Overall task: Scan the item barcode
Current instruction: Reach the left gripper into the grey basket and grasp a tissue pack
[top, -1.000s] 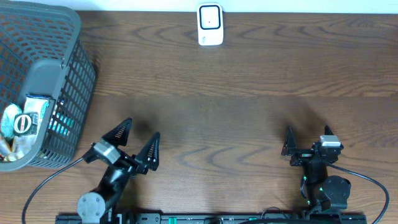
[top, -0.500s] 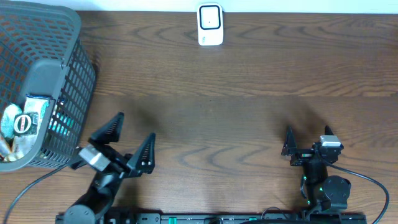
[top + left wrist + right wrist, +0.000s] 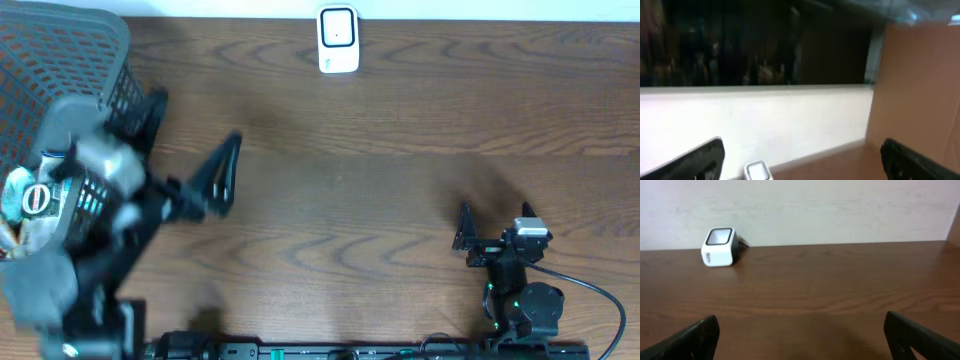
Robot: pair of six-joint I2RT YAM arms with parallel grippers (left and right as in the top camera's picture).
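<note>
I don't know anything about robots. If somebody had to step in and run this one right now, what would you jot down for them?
Left claw: open and empty, up beside the basket; it is blurred in the overhead view.
Right claw: open and empty, near its base on the right of the table.
Packaged items lie in the basket at the table's left end. The scanner, a small white box, stands mid-table at the far edge.
Done: nothing picked up or scanned yet.
Left: take an item from the basket and show its barcode to the scanner.

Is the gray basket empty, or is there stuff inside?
Not empty. The basket holds packaged items piled at its near end.
</note>
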